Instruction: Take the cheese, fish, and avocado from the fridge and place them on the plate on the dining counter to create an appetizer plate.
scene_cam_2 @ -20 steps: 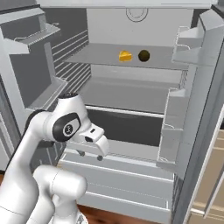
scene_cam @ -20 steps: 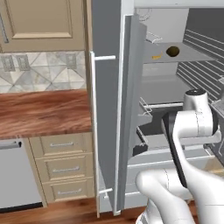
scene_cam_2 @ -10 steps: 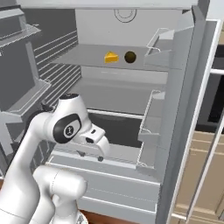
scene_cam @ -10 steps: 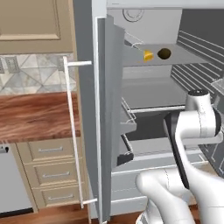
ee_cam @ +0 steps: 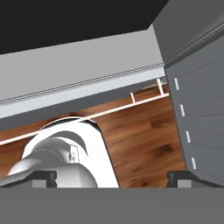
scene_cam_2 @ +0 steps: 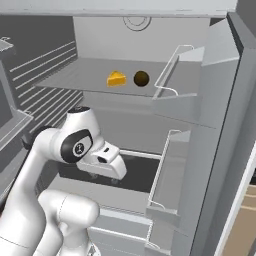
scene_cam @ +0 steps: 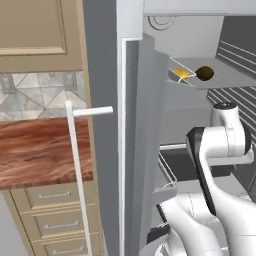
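The fridge (scene_cam_2: 215, 100) stands open. On its upper shelf the yellow cheese (scene_cam_2: 116, 79) lies just left of the dark round avocado (scene_cam_2: 141, 78), and both show again as cheese (scene_cam: 183, 74) and avocado (scene_cam: 204, 73). My gripper (scene_cam_2: 104, 178) hangs well below that shelf, in front of the dark lower compartment, pointing down. Its fingertips (ee_cam: 45, 177) stand wide apart and open, with nothing between them. The fish, the plate and the dining counter are out of view.
The left fridge door (scene_cam: 145, 130) with its white bar handle (scene_cam: 76, 165) stands open between me and a wood-topped counter (scene_cam: 40, 155) with beige drawers. Door bins (scene_cam_2: 172, 170) line the right door. Brown wooden floor (ee_cam: 144, 140) lies below the hand.
The whole picture has shifted and the fridge interior looms larger, so the base has driven closer. The arm keeps its pose and the gripper stays open.
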Robot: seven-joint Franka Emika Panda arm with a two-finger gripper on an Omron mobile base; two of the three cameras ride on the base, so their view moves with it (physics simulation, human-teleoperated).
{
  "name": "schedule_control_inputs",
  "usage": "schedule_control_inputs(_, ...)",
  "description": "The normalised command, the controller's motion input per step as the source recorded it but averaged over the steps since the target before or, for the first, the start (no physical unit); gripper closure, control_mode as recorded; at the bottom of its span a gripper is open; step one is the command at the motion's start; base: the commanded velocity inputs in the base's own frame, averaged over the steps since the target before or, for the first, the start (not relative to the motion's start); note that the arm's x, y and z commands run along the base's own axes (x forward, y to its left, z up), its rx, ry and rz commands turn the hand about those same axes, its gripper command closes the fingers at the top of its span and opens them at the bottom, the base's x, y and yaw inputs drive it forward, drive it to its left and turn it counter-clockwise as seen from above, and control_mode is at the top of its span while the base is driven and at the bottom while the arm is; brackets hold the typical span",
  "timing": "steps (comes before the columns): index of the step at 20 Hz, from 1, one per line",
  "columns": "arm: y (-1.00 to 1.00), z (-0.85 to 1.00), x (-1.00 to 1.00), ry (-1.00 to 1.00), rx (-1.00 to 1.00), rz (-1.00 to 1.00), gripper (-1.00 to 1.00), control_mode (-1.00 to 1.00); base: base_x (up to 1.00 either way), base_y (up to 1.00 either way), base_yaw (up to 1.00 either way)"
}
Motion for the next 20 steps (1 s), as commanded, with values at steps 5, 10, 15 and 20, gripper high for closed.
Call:
schedule_control_inputs(5, 0.00, 0.00, 0.06, -0.03, 0.00, 0.00, -1.00, -1.00, 0.24, -0.03, 0.00)
schedule_control_inputs(10, 0.00, 0.16, -0.01, -0.18, 0.00, 0.03, -1.00, -1.00, 0.00, 0.00, 0.00)
schedule_control_inputs(15, 0.13, 0.37, 0.03, -0.29, 0.01, 0.02, -1.00, -1.00, 0.00, 0.00, 0.00)
schedule_control_inputs(20, 0.22, 0.60, 0.25, -0.21, 0.03, 0.18, -1.00, -1.00, 0.00, 0.00, 0.00)
